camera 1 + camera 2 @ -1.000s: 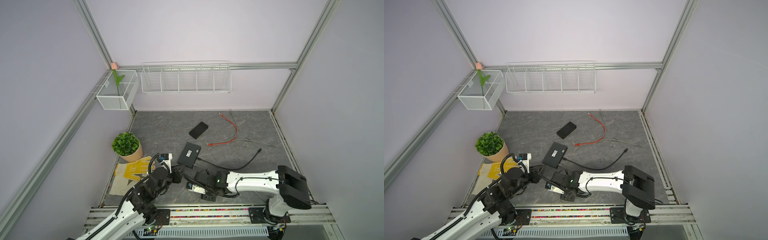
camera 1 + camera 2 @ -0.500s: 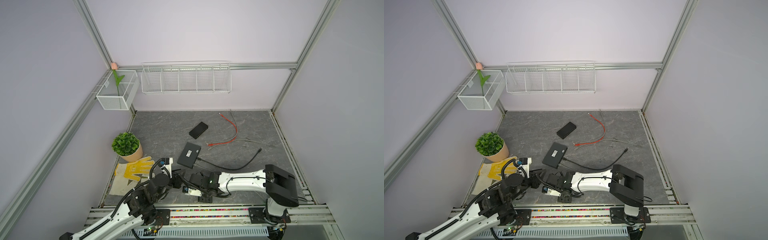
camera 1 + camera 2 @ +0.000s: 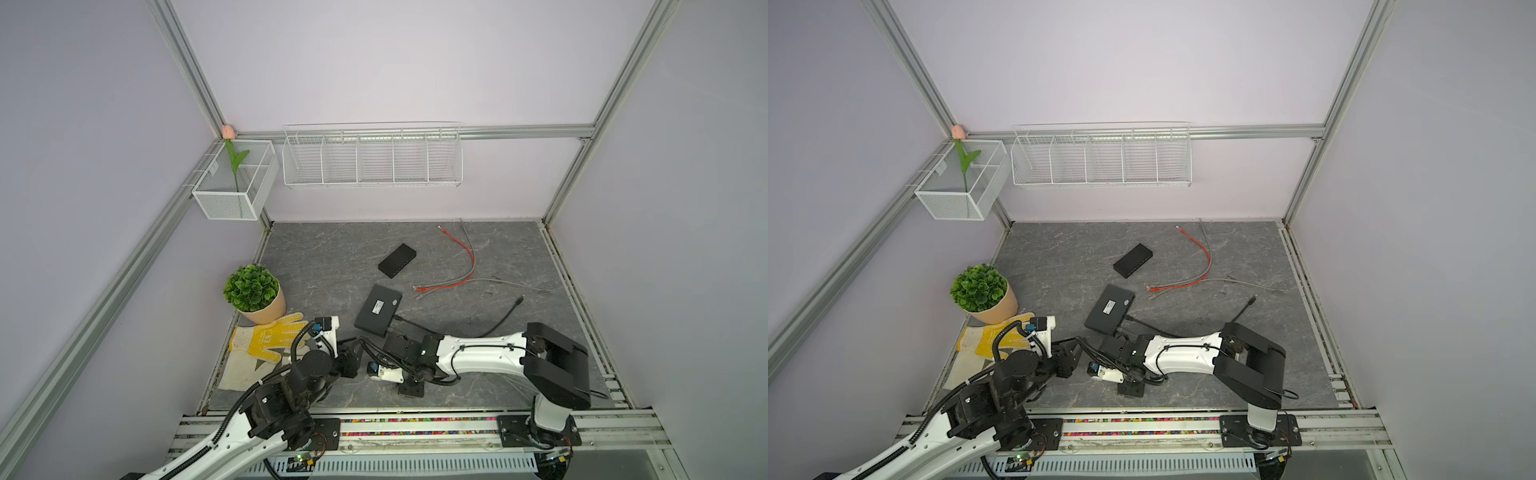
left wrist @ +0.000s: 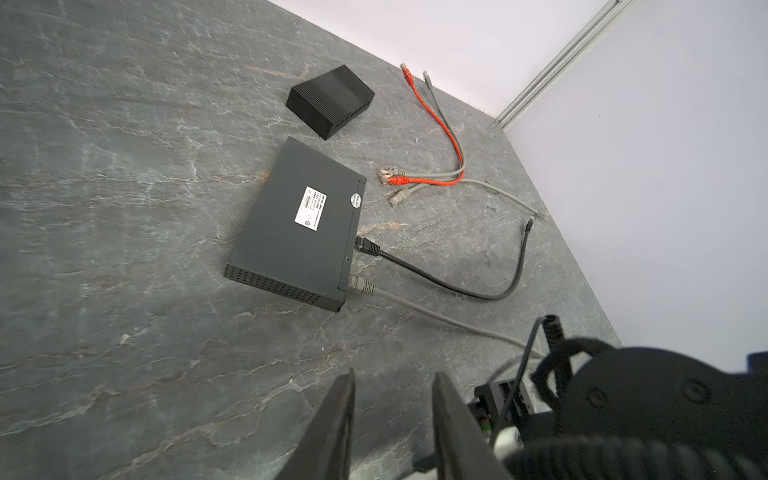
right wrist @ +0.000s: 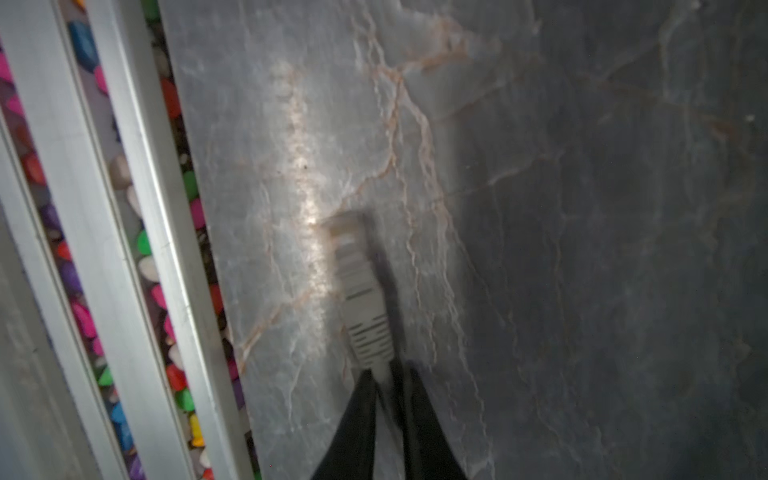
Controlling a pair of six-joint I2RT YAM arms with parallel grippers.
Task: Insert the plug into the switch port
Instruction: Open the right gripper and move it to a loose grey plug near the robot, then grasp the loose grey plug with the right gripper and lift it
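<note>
The switch [image 3: 377, 309] [image 3: 1109, 309] is a flat black box lying mid-table; in the left wrist view the switch [image 4: 299, 224] has a black plug [image 4: 368, 247] and a grey plug [image 4: 361, 284] in ports on its side. My right gripper [image 5: 388, 378] [image 3: 410, 388] is near the table's front edge, shut on another grey plug [image 5: 359, 291] at the cable end of its boot, with the plug lying against the table. My left gripper [image 4: 394, 376] [image 3: 349, 357] is open and empty, a short way in front of the switch.
A small black box [image 3: 397, 260] and loose red and grey cables [image 3: 457, 282] lie behind the switch. A potted plant [image 3: 253, 293] and a yellow glove [image 3: 270, 336] sit at the left. The front rail [image 5: 124, 249] runs close beside the held plug.
My right gripper's jaws have closed onto the grey plug near the front edge, after the arm shifted left. The left arm has drawn back slightly.
</note>
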